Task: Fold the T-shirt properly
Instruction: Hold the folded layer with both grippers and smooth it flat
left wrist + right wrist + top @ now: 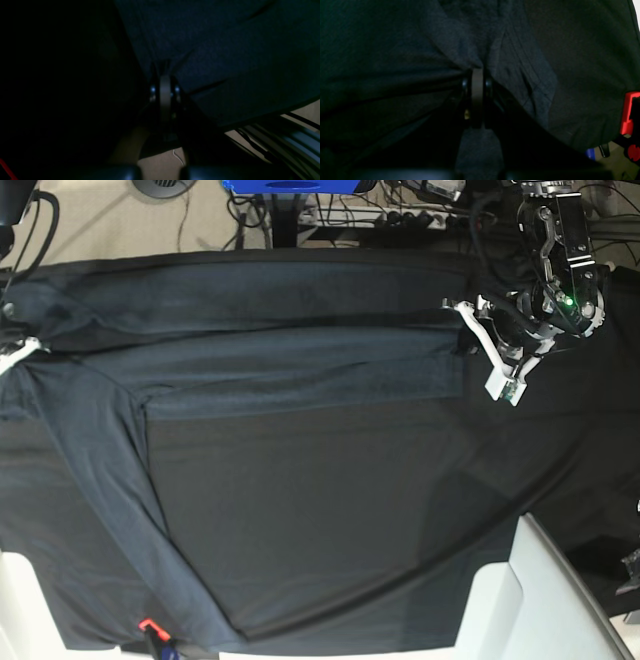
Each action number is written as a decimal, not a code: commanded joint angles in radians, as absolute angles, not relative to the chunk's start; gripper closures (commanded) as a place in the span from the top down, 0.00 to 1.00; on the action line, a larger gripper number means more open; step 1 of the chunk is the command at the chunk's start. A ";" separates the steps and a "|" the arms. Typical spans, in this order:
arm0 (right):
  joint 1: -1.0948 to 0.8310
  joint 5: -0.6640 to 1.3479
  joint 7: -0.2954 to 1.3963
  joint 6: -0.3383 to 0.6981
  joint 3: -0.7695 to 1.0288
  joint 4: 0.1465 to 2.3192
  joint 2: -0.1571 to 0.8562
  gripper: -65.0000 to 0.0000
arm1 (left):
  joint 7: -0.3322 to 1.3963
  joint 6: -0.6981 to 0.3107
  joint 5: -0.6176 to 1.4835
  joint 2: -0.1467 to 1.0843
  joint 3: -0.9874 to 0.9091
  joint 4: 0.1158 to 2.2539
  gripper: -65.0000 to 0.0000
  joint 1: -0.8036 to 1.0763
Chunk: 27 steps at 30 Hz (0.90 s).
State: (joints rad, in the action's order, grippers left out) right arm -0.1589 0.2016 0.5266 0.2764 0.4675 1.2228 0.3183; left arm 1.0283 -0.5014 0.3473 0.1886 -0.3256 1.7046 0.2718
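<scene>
One T-shirt (280,370) lies stretched across the desk (330,510) toward 12 o'clock. Two grippers: left gripper (165,65) and right gripper (477,67), jaws of each clamped on T-shirt fabric.

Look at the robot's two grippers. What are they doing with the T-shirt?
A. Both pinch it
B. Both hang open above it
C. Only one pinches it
A: in each wrist view the left gripper and the right gripper are shut, with the T-shirt puckered into the fingertips.
</scene>
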 commanded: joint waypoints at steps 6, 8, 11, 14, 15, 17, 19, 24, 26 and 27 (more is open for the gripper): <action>-0.148 0.202 0.512 0.271 0.472 1.237 0.343 0.01 | 1.015 -0.504 0.355 0.199 -0.328 1.721 0.00 0.263; -0.148 0.202 0.512 0.271 0.472 1.237 0.343 0.01 | 1.015 -0.504 0.352 0.199 -0.328 1.721 0.00 0.262; -0.147 0.202 0.512 0.271 0.475 1.237 0.343 0.01 | 1.013 -0.504 0.348 0.199 -0.329 1.721 0.00 0.262; -0.147 0.202 0.512 0.271 0.476 1.237 0.343 0.01 | 1.013 -0.504 0.346 0.200 -0.331 1.721 0.21 0.260; -0.147 0.202 0.513 0.271 0.478 1.237 0.343 0.01 | 1.013 -0.503 0.346 0.200 -0.335 1.722 0.29 0.259; -0.147 0.202 0.513 0.271 0.478 1.237 0.343 0.01 | 1.013 -0.501 0.346 0.200 -0.341 1.727 0.45 0.259; -0.147 0.202 0.513 0.271 0.478 1.239 0.343 0.01 | 1.013 -0.499 0.349 0.202 -0.343 1.728 0.61 0.249; -0.147 0.202 0.515 0.271 0.478 1.239 0.343 0.01 | 1.013 -0.501 0.357 0.197 -0.394 1.730 0.82 0.231; -0.147 0.202 0.515 0.271 0.478 1.239 0.343 0.02 | 1.013 -0.503 0.357 0.185 -0.406 1.730 0.81 0.231; -0.147 0.202 0.515 0.271 0.478 1.237 0.343 0.02 | 1.013 -0.503 0.357 0.183 -0.406 1.730 0.81 0.231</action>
State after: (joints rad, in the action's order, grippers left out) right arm -0.1581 0.2016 0.5282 0.2764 0.4675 1.2228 0.3183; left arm 1.0294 -0.5007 0.3435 0.1799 -0.4053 1.7126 0.2375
